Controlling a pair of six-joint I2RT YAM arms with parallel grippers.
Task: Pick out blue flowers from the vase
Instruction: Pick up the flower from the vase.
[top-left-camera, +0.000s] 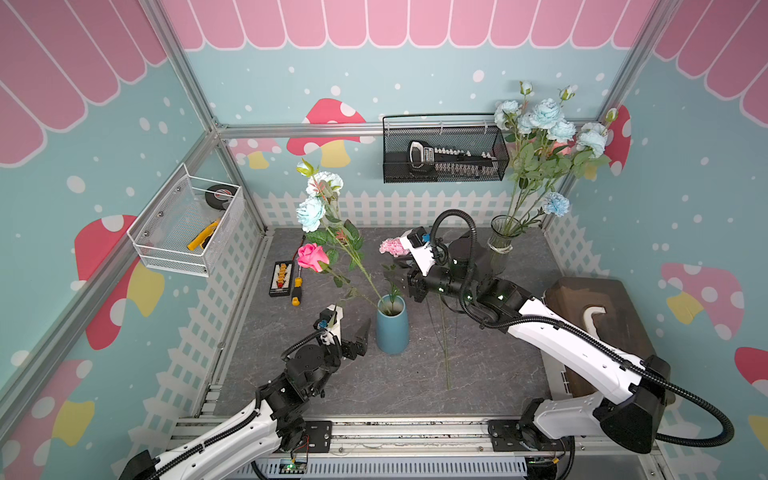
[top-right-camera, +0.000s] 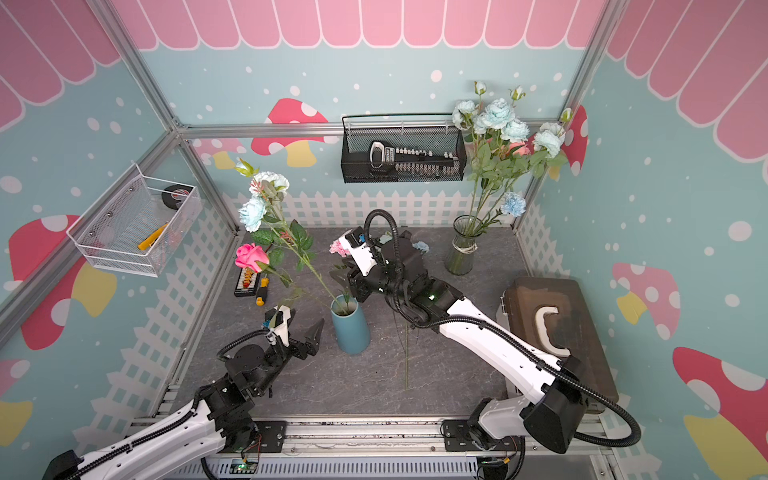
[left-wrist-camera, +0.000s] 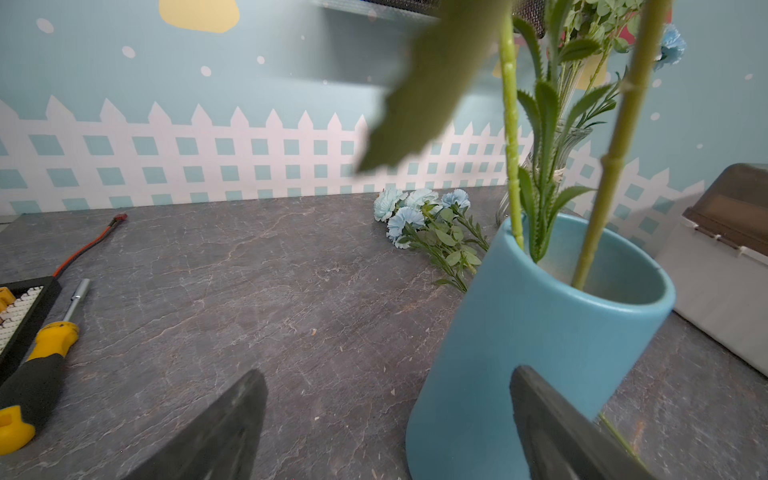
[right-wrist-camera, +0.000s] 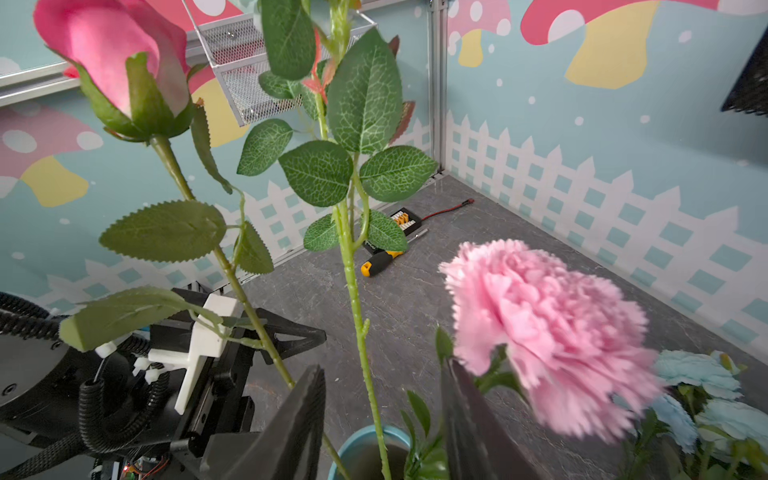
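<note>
On tape roll (top-left-camera: 212, 199), perhaps a label (top-left-camera: 223, 191)

Mid-table: matte blue cylindrical vase (top-right-camera: 351, 328), upright on the grey stone-pattern tabletop (top-right-camera: 436, 374). Out of it lean pale blue ruffled flowers (top-right-camera: 252, 214) on a long leafy stem, toward the left arm's side, with a pink rose (top-right-camera: 250, 256) lower down. The left gripper (top-right-camera: 301, 326) sits just beside the vase, jaws wide apart, nothing between. The right gripper (top-right-camera: 354, 293) is close above the vase mouth, near a pink frilly carnation (top-right-camera: 338, 247); jaws part open. At the back, a clear glass vase (top-right-camera: 461, 249) holds more blue blooms. A bare green stem (top-right-camera: 406, 357) lies flat on the tabletop.
</note>
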